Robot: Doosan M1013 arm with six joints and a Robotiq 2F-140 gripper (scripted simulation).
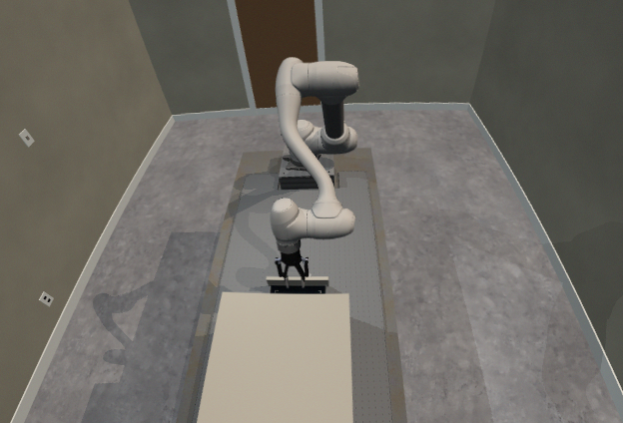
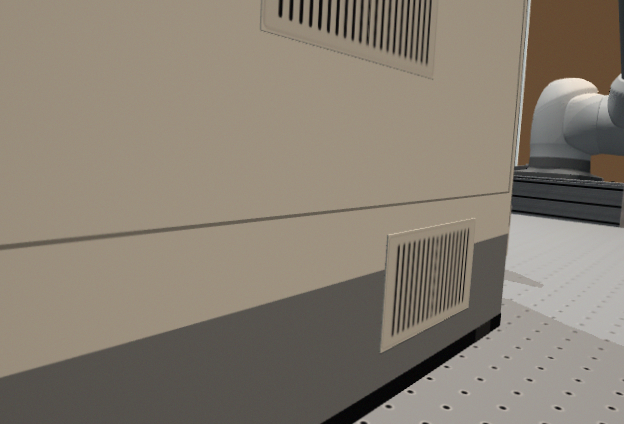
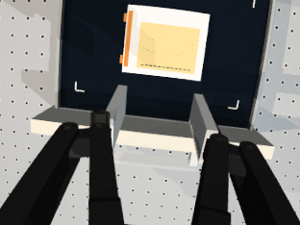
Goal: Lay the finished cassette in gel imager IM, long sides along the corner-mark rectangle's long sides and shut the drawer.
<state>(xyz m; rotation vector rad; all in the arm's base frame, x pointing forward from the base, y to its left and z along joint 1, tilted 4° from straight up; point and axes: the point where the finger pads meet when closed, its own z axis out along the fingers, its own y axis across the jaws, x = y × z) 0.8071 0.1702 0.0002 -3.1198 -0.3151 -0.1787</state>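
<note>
The black pincer (image 3: 157, 131) sits half-spread, gripping nothing, its grey pads (image 3: 118, 112) above the cream drawer front (image 3: 154, 131). Upper centre, the flat white-and-yellow cassette (image 3: 165, 42) lies on dark glass (image 3: 96, 34) above the dotted tabletop (image 3: 26, 46).

Room's pretty plain: brown door (image 1: 274, 26) in the back wall with a pale frame, grey-green walls, mottled grey floor (image 1: 442, 237) with a light baseboard. Left wall has a switch plate (image 1: 26, 137) and, lower down, an outlet (image 1: 46, 298). The bench (image 2: 549, 379) is pale grey, dotted with rows of small holes.
</note>
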